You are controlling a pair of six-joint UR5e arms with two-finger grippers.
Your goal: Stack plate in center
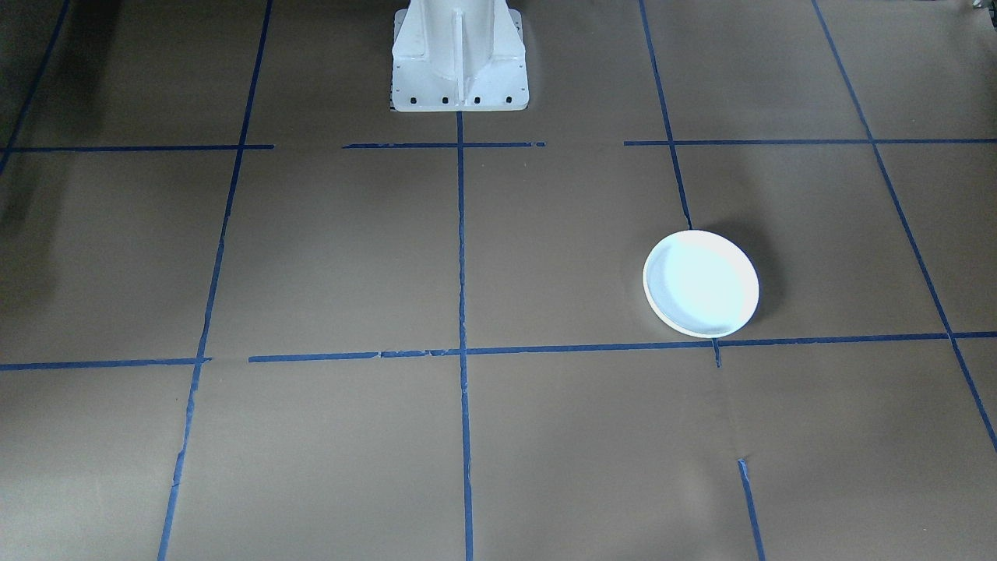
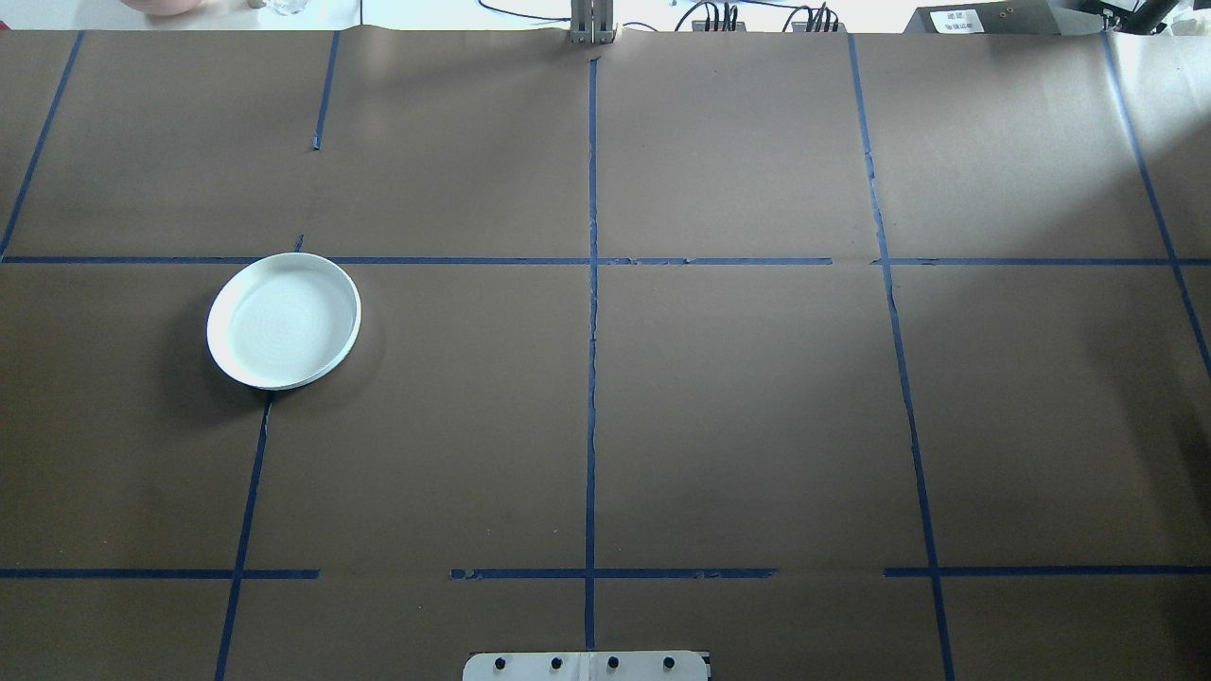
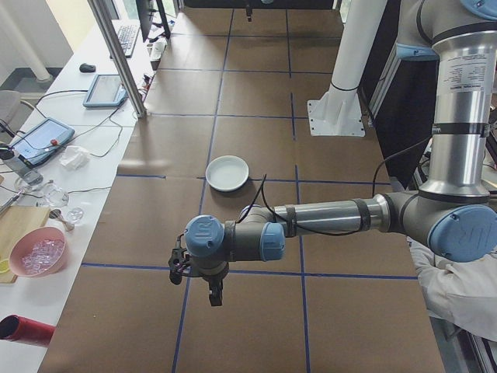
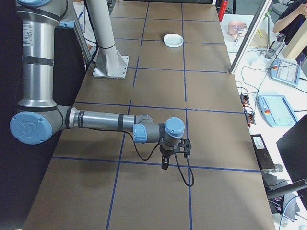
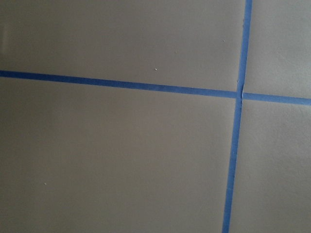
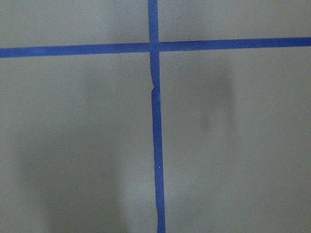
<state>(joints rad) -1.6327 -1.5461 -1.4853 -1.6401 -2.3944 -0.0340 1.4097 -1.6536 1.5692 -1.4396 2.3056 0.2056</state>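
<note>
one plate (image 2: 284,321) lies flat on the table's (image 2: 738,426) left side

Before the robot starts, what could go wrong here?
Only one plate is in view, so there may be nothing to stack it on. It lies on the robot's left, partly over a blue tape line, away from the table middle. Its low rim may slip from a hand.
</note>
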